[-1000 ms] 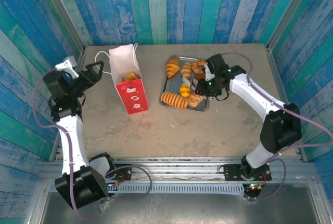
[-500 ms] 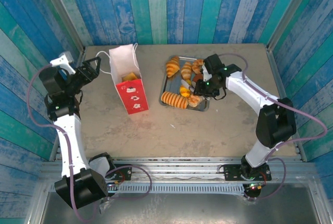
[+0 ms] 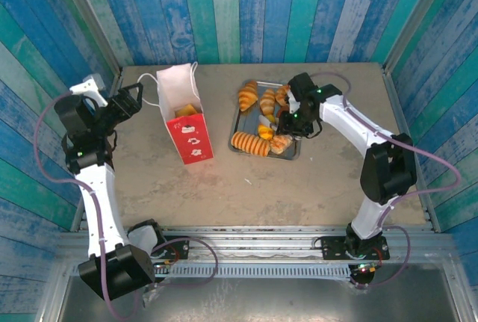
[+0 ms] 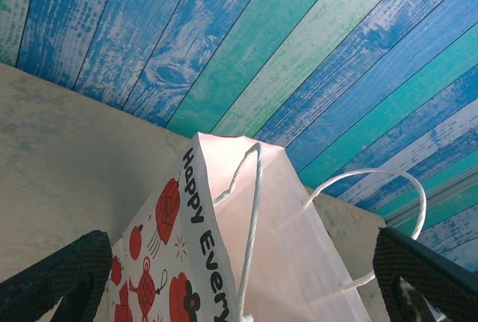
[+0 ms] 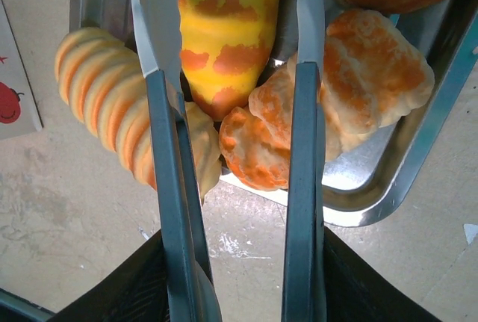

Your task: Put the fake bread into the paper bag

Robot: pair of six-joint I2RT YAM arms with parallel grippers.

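Mostly, bread (image 3: pixel 250 143) on tray (image 3: pixel 290 155), pastry (image 3: pixel 187 110) in bag (image 3: pixel 193 139)

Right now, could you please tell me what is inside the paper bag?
Through the open top of the paper bag, one golden piece of fake bread shows. The bag's walls cover whatever lies lower down.

Golden fake bread (image 3: pixel 250 143) clustered right of upright white-and-red paper bag (image 3: pixel 191 137), perhaps one piece inside.

Between the steel-grey fingers (image 5: pixel 302 150) is a yellow pastry (image 5: pixel 224 31) blotched orange. Left of them, a ridged loaf (image 5: pixel 104 105) is striped cream and orange; right, a pale pastry (image 5: pixel 373 68) is mottled orange. Between the black fingers (image 4: pixel 60 277), the paper bag (image 4: pixel 284 255) is white with red lanterns.
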